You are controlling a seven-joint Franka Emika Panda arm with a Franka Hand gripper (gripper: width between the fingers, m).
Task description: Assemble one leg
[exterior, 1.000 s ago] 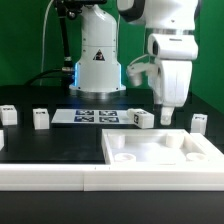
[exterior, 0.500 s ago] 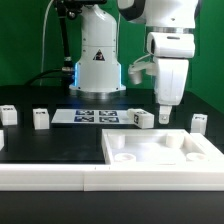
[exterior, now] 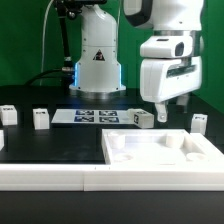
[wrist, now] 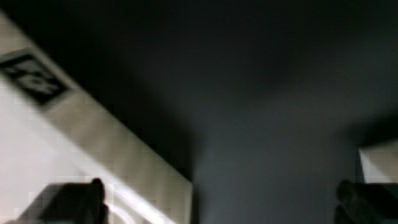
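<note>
Black table (exterior: 60, 140) seen from the exterior view, with four small white legs in a loose row across the middle. At the far left, the first leg (exterior: 6, 114) is cut off by the picture's edge. Just to its right stands the second leg (exterior: 40, 119), upright, apart from everything else. Next comes the marker board (exterior: 95, 116), lying flat with its tags facing up. Behind it, farther away, rises the arm's white base (exterior: 98, 55).

Right of the board sits the third leg (exterior: 143, 118), a tag on its side, resting on the table and not held. The gripper (exterior: 165, 110) hangs just to the right of this leg, above the table. Whether it touches the leg cannot be told.

In the wrist view the two dark fingers (wrist: 71, 203) stand spread wide with nothing between them, and the gripper (wrist: 217, 205) looks down on dark table. A white surface with a tag (wrist: 36, 75) fills one side there. Which part it is cannot be told.

At the far right stands the fourth leg (exterior: 198, 122). Nearer than the legs, on the right, lies a large flat white panel (exterior: 165, 150) with corner recesses. A low white wall (exterior: 50, 178) runs along the near edge.
</note>
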